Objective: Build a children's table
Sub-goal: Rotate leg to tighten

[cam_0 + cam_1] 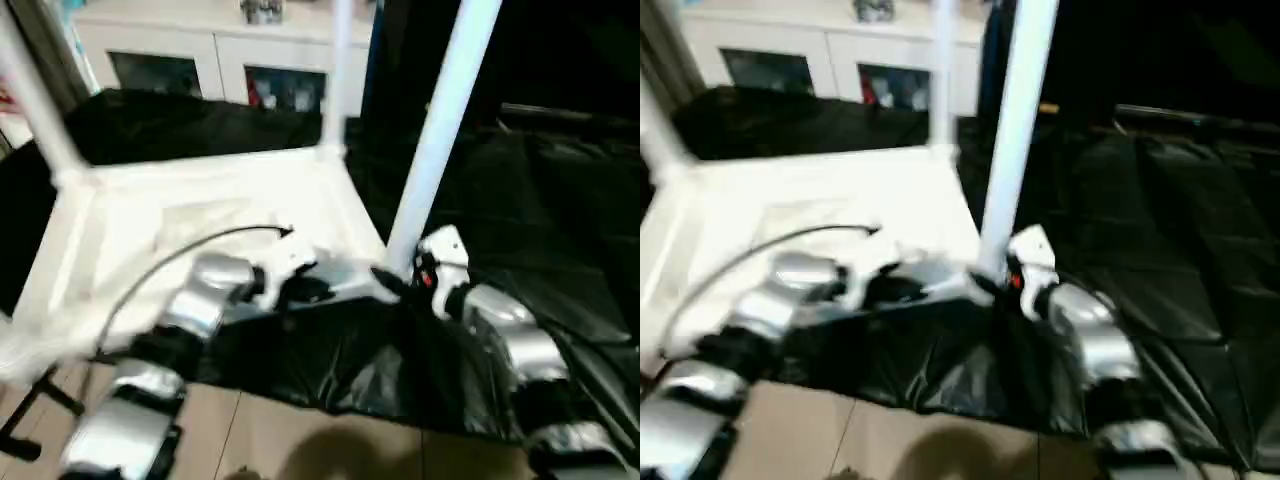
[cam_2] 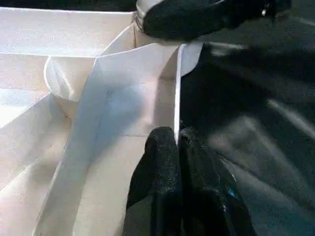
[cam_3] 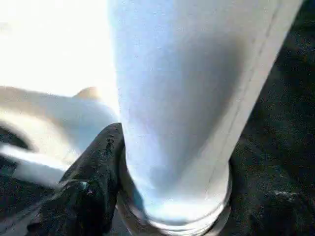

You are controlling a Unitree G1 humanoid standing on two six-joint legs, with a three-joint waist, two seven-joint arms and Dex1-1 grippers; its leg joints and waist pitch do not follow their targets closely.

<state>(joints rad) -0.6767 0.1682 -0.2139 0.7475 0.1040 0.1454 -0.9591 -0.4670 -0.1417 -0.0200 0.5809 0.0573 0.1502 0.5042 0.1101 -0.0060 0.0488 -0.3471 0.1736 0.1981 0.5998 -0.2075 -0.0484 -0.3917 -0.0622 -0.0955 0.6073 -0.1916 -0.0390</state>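
The children's table lies upside down on the black-covered work table, its white ribbed top (image 1: 200, 215) facing up. Three white legs stand in corner sockets: one at the far left (image 1: 35, 100), one at the far middle (image 1: 338, 70), and one at the near right (image 1: 440, 130). My left gripper (image 2: 178, 147) is shut on the thin raised rim (image 2: 176, 88) at the top's near edge. My right gripper (image 1: 395, 280) is around the base of the near right leg (image 3: 187, 98), just above its socket. One black finger (image 3: 98, 167) presses against that leg.
The black cover (image 1: 520, 200) spreads wrinkled to the right and front of the white top. A white cabinet (image 1: 200, 50) stands at the back. Tiled floor (image 1: 300, 430) shows below the work table's near edge. A black cable (image 1: 170, 260) arcs over my left forearm.
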